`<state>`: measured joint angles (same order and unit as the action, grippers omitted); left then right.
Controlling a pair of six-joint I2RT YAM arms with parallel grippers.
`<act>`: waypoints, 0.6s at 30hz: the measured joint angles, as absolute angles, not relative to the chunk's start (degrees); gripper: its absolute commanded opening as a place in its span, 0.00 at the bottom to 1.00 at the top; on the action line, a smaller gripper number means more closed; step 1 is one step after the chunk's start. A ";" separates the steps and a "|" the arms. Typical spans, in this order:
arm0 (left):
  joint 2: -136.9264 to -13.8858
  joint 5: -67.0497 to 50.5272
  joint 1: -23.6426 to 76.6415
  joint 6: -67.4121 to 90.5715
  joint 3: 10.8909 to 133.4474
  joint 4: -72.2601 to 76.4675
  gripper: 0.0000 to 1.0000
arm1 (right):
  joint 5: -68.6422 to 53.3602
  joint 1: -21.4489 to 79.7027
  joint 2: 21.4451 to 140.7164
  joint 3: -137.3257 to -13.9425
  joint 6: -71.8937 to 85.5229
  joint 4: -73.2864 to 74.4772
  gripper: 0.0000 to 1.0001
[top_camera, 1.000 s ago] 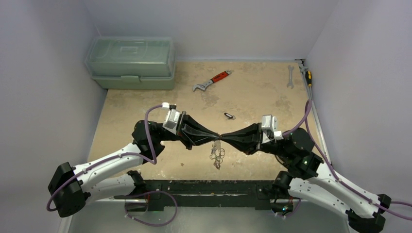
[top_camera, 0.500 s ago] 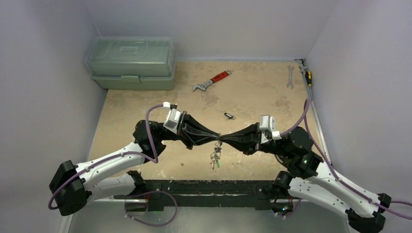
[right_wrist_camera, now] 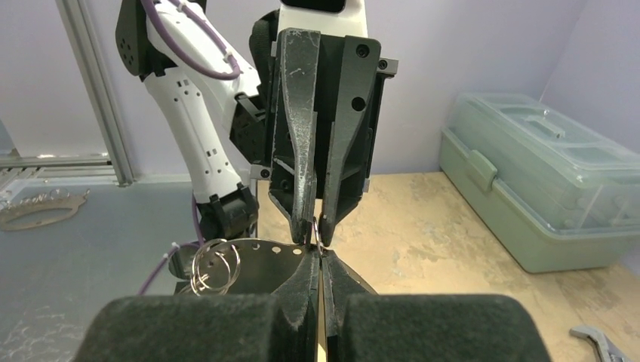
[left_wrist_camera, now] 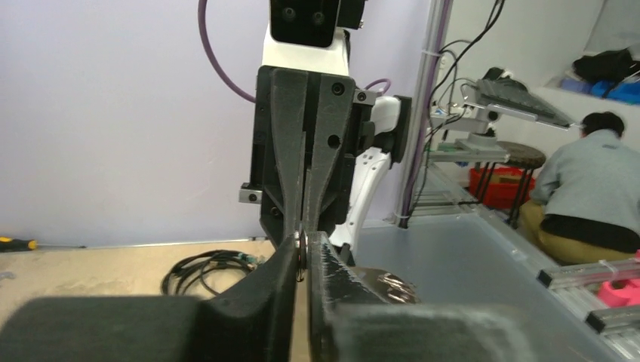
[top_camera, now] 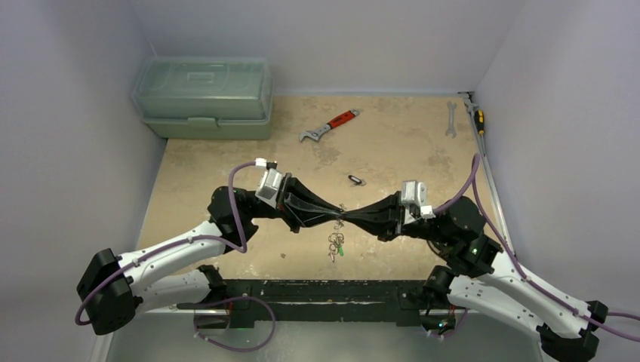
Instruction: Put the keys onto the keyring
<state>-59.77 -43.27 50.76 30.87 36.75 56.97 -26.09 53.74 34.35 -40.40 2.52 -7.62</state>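
Fingers (top_camera: 317,213), 2 pairs shut tip-to-tip, seemingly pinch the keyring (right_wrist_camera: 317,232) between them.

2 arms (top_camera: 181,245) (top_camera: 490,275), 1 toolbox (top_camera: 204,98), 2 wrenches (top_camera: 330,126) (top_camera: 451,118) (1 red-handled), 1 screwdriver (top_camera: 478,118), 1 loose key (top_camera: 356,179).

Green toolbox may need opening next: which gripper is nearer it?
Left. The left gripper sits toward the arms' bases and right of the green toolbox; the right gripper meets it tip-to-tip, slightly farther right.
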 measured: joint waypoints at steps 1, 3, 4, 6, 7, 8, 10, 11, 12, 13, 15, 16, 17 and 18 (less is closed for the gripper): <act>-59.68 -43.24 50.76 30.83 36.75 56.45 0.28 | -25.98 53.74 34.30 -40.40 2.35 -7.35 0.00; -59.35 -42.85 50.76 30.20 36.75 54.92 0.47 | -25.26 53.74 34.28 -40.40 2.04 -6.55 0.00; -59.07 -42.68 50.76 29.93 36.75 54.04 0.52 | -24.84 53.78 34.28 -40.40 1.87 -6.02 0.00; -57.98 -41.82 50.76 29.26 36.75 51.62 0.62 | -23.75 53.78 34.28 -40.40 1.61 -4.84 0.00; -57.25 -41.32 50.78 28.80 36.75 50.43 0.70 | -23.18 53.78 34.28 -40.40 1.45 -4.16 0.00; -56.40 -40.66 50.78 28.27 36.75 49.08 0.73 | -22.65 53.78 34.28 -40.40 1.37 -3.57 0.00; -54.59 -39.31 50.78 27.27 36.80 46.11 0.74 | -21.34 53.78 34.28 -40.40 1.26 -2.85 0.00; -53.45 -38.37 50.78 26.65 37.01 43.77 0.74 | -20.51 53.78 34.28 -40.40 1.21 -2.42 0.00; -52.73 -37.71 50.78 25.85 37.26 42.19 0.75 | -19.94 53.78 34.28 -40.40 1.19 -1.87 0.00; -51.90 -36.82 50.78 25.21 37.63 40.07 0.76 | -19.25 53.78 34.28 -40.40 1.13 -1.34 0.00; -50.30 -34.48 50.78 23.68 38.28 36.07 0.82 | -17.96 53.78 34.30 -40.40 1.06 -0.43 0.00; -49.50 -32.84 50.78 22.92 38.50 34.13 0.85 | -17.10 53.80 34.46 -40.40 1.04 0.01 0.00; -48.84 -31.07 50.78 22.79 38.70 32.40 0.86 | -16.19 53.80 34.50 -40.40 1.04 0.43 0.00; -48.25 -29.06 50.81 22.61 38.92 30.44 0.86 | -15.49 53.80 34.59 -40.47 1.02 0.97 0.00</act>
